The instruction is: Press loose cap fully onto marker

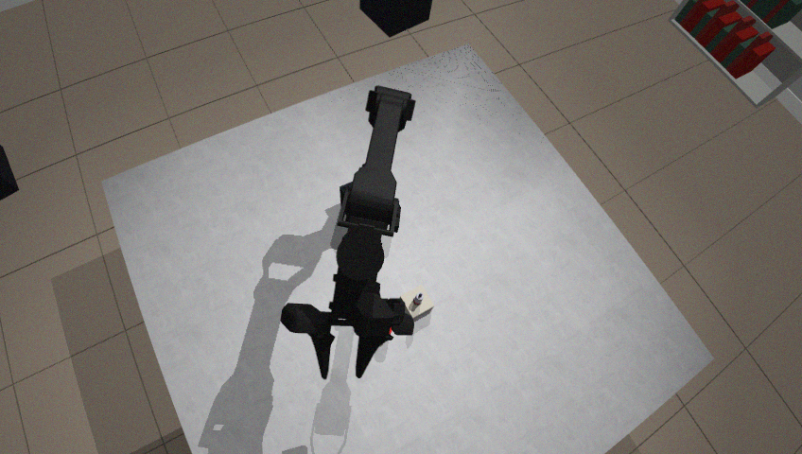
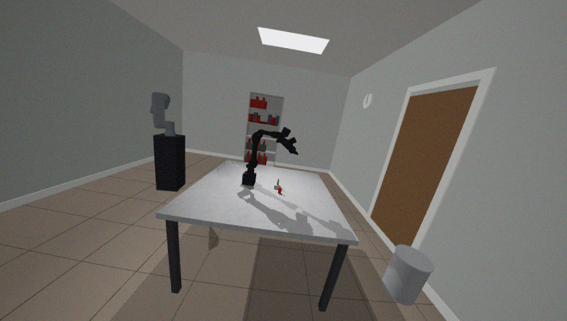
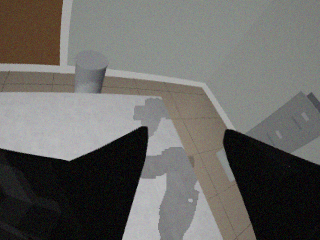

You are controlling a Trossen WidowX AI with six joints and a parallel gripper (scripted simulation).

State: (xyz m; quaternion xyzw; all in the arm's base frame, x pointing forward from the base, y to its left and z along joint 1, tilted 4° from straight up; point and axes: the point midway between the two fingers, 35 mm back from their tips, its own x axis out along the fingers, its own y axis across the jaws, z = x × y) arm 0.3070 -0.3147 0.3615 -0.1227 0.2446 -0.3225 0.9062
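Black and angular, the hand (image 1: 341,368) hangs high above the pale matte tabletop (image 1: 534,270), its two tapered fingers (image 1: 322,359) about half spread with nothing between them. From the side, the small red cap (image 2: 279,191) stands just beside the tan block (image 1: 423,306) holding the slim upright marker (image 1: 416,299). My worry is the descent: cap and block sit so close that a finger could clip the marker or topple the loose cap.

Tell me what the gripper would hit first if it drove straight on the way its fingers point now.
Nothing close: the open gripper is high above the table, aimed past its far edge. The way looks free up to the floor or wall near the bin; depth is unclear.
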